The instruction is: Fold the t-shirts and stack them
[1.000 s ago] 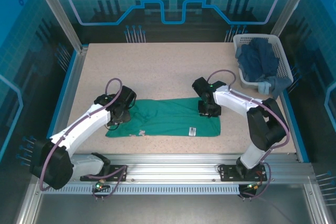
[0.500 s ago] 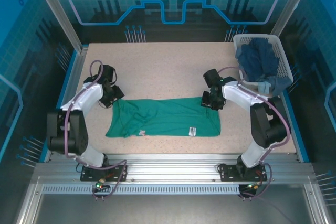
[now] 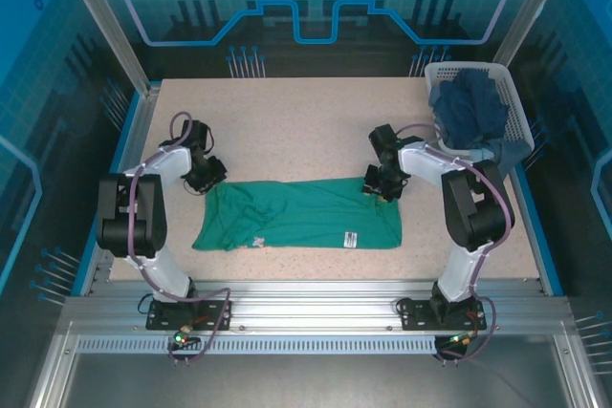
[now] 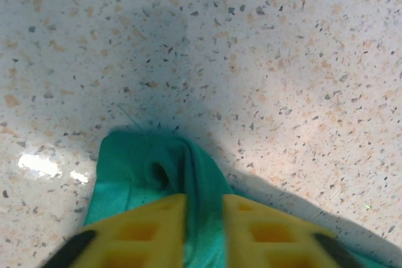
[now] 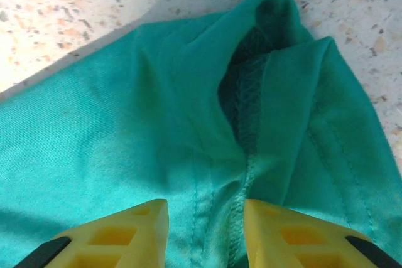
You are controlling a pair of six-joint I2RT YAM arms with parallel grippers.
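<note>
While the teal shirt lies flat on the desk, its long axis runs from the left jaws to the right jaws, with the label nearer the right ones. The left jaws grip its bunched corner, whose tip pokes just beyond them in the left wrist view. The right jaws straddle a fold, and the right wrist view shows hem stitching there. From above, navy shirts sit in a basket beyond the right jaws.

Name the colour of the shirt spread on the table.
Teal-green; the shirt shows best in the right wrist view.
</note>
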